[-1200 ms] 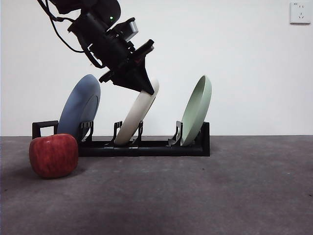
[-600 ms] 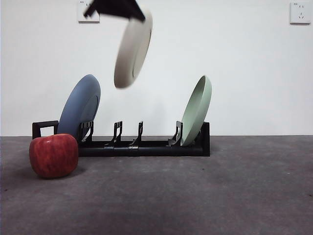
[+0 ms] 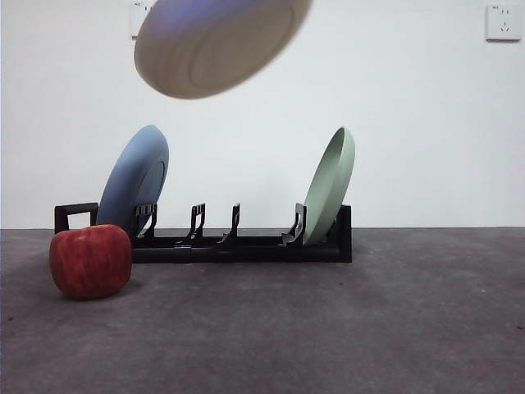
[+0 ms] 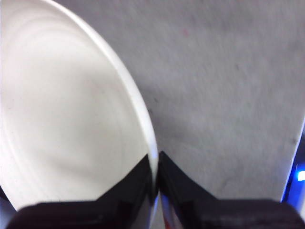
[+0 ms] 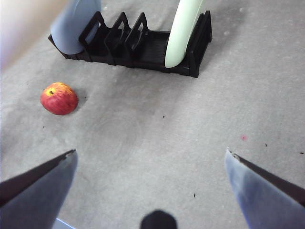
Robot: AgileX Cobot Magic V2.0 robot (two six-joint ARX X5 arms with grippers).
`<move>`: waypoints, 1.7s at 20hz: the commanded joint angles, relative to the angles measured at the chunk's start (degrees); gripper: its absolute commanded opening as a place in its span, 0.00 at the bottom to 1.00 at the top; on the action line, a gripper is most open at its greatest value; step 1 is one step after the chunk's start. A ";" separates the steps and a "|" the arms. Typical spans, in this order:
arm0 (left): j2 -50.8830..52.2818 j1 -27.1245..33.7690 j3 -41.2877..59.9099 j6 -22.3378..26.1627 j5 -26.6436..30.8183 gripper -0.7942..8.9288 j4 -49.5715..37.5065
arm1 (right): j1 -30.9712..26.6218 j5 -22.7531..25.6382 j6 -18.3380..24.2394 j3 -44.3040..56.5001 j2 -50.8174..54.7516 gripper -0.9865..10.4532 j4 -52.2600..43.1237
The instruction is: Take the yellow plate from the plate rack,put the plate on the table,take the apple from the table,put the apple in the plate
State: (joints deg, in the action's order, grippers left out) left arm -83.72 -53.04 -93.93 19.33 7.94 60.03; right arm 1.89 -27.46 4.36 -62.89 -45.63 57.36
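The yellow plate (image 3: 217, 45) hangs high above the plate rack (image 3: 246, 245), tilted and blurred, its underside towards the front camera. My left gripper (image 4: 156, 160) is shut on the plate's rim (image 4: 66, 109); it is above the front view's top edge. The rack's middle slots stand free (image 5: 143, 47). The red apple (image 3: 90, 261) sits on the table (image 3: 344, 328) in front of the rack's handle end, and also shows in the right wrist view (image 5: 59, 98). My right gripper (image 5: 150, 152) is open and empty, high above the table.
A blue plate (image 3: 135, 180) stands in the rack at the handle end and a pale green plate (image 3: 330, 185) at the other end; both show in the right wrist view (image 5: 74, 24) (image 5: 181, 28). A white wall stands behind.
The yellow plate has gone up out of its middle slot, then risen further and turned from edge-on to nearly flat. The arm holding it has left the front view's top.
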 commanded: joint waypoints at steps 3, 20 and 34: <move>-2.69 -5.09 8.13 0.81 5.31 0.08 -3.48 | -0.02 -0.28 0.15 -0.22 0.04 0.58 -0.35; -17.81 -10.95 29.90 0.52 11.69 0.08 -25.70 | 0.00 -0.26 0.15 -0.22 0.04 0.58 -1.01; -20.76 -11.52 29.68 -8.13 8.07 0.22 -22.12 | 0.00 -0.26 0.15 -0.22 0.04 0.58 -1.01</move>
State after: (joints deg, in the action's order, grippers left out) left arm -103.57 -64.42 -65.12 12.47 17.34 36.60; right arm 1.89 -27.49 4.36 -62.89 -45.63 56.95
